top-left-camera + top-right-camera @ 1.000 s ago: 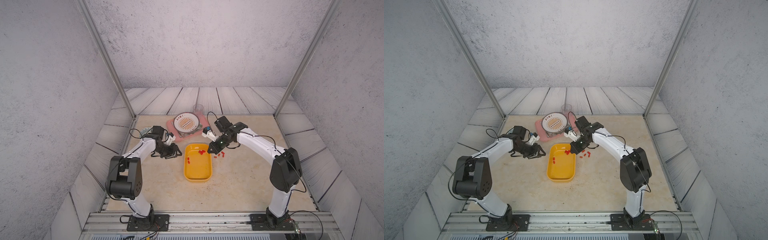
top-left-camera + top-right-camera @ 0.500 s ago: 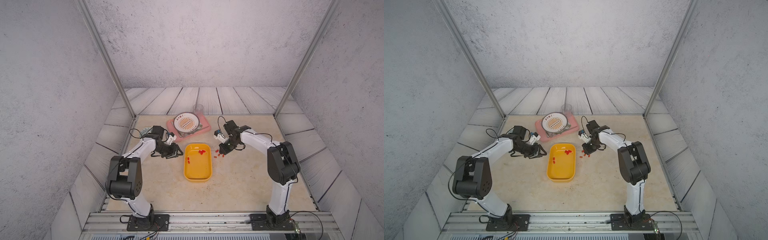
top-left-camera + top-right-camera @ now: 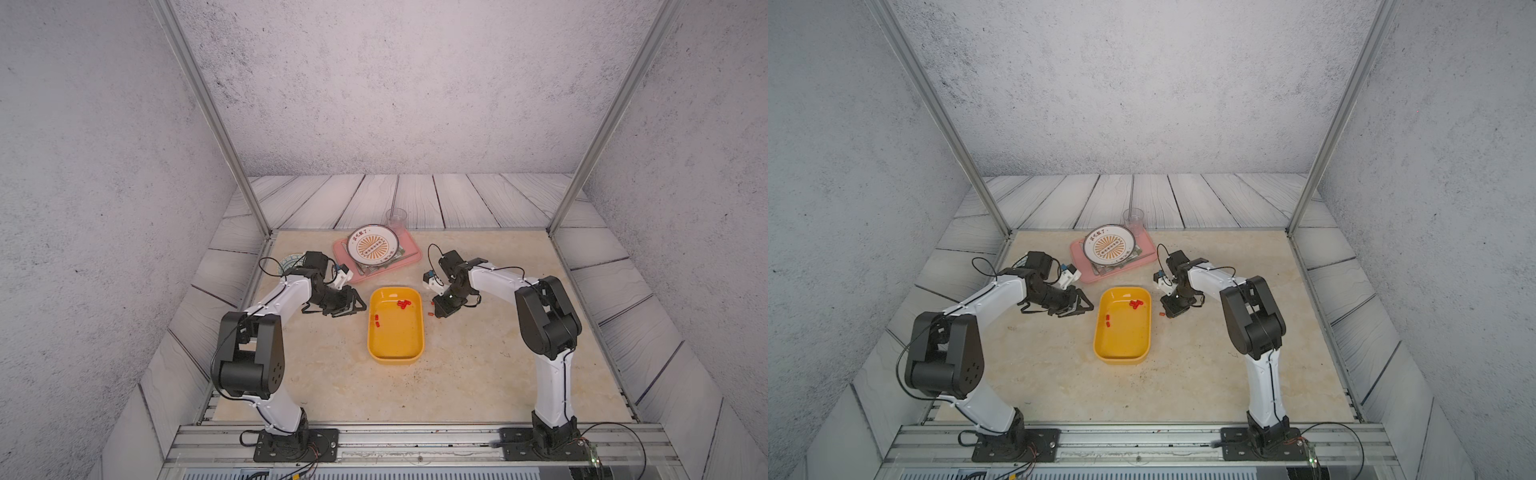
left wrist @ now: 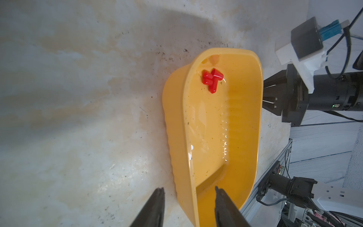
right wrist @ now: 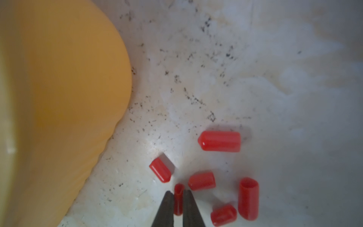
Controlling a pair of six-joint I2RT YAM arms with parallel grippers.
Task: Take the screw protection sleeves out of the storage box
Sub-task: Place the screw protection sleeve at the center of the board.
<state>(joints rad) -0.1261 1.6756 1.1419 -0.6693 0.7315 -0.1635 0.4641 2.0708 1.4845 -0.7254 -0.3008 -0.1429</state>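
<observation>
The yellow storage box (image 3: 395, 359) (image 3: 1121, 359) lies mid-table. Red screw protection sleeves are inside it: a small cluster (image 3: 403, 304) (image 4: 212, 79) at the far end and two (image 3: 376, 321) by the left wall. Several more sleeves (image 5: 220, 141) lie on the table right of the box (image 5: 59, 98). My right gripper (image 3: 440, 313) (image 5: 178, 191) points down there, slightly open, with one sleeve (image 5: 178, 198) between its fingertips but not gripped. At the box's left rim (image 4: 188, 118), my left gripper (image 3: 359, 305) (image 4: 189, 189) stands open and holds nothing.
Behind the box a pink tray (image 3: 411, 253) carries a round patterned plate (image 3: 372, 245). A clear cup (image 3: 396, 218) stands at the tray's back edge. Metal frame posts rise at both back corners of the table.
My right gripper has swung from over the box's far right corner to the table right of the box and come down among the loose sleeves. The left arm has hardly moved.
</observation>
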